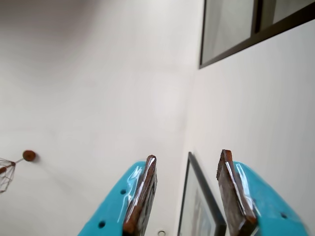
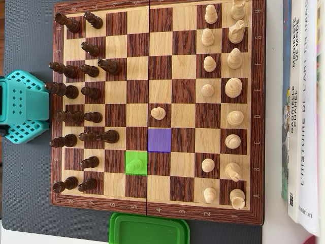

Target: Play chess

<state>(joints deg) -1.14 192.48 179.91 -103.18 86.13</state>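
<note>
A wooden chessboard fills the overhead view. Dark pieces stand along its left side, light pieces along its right. A light pawn stands on a square tinted green. The square tinted purple next to it, up and right, is empty. Another light pawn stands mid-board. In the wrist view my gripper is open and empty, its turquoise fingers with brown pads pointing at a white wall. A turquoise part of my arm shows at the board's left edge.
A green plastic lid or box lies below the board's bottom edge. Books lie along the right side. The wrist view shows a dark-framed picture, a dark window frame and a wire lamp.
</note>
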